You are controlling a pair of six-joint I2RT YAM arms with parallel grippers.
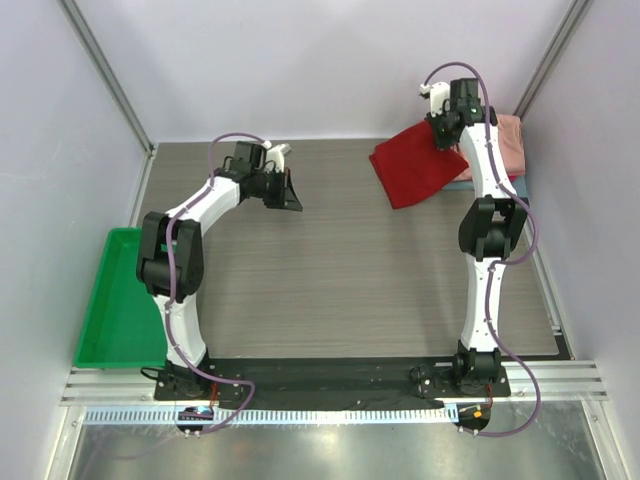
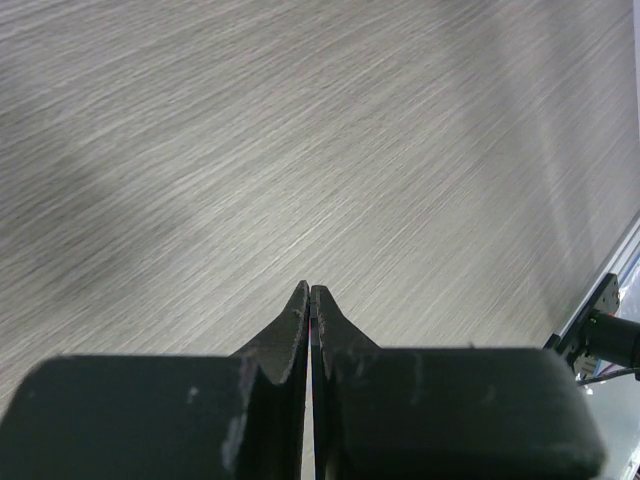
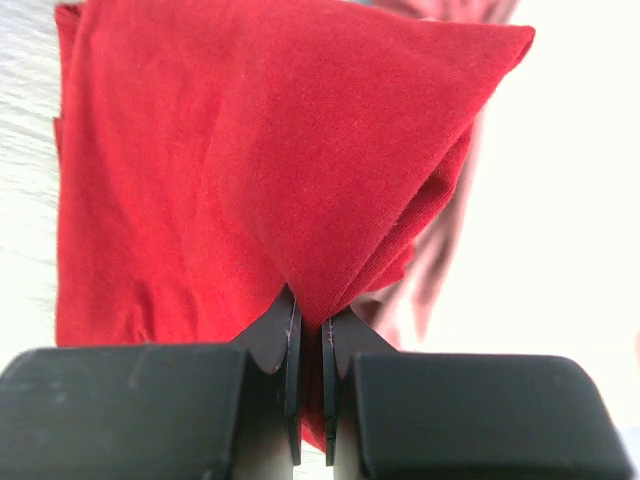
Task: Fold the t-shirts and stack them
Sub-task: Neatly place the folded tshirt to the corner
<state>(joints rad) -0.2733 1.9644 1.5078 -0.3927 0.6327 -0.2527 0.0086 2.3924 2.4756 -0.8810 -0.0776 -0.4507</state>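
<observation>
Your right pincer [image 3: 310, 312] pinches a tented fold of the red t-shirt [image 1: 412, 170] at the far right of the tabletop [image 1: 340, 280], apparently overlapping the salmon-pink t-shirt [image 1: 508, 140], ready for stacking, while your left pincer [image 2: 310, 292], pressed together and empty, hovers over bare wood, clear of the work.

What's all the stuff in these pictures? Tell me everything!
Table: one, grey wood-grain, in the middle.
Red t-shirt: one, deep red, far right of the table, pinched by the right fingers.
Pink t-shirt: one, salmon-pink, folded, far right corner.
Teal cloth: one sliver, beneath the pink t-shirt.
Tray: one, green, beside the table's left edge.
Left arm: one, white and black; left fingers shut, empty.
Right arm: one, white and black; right fingers shut on the red t-shirt.
</observation>
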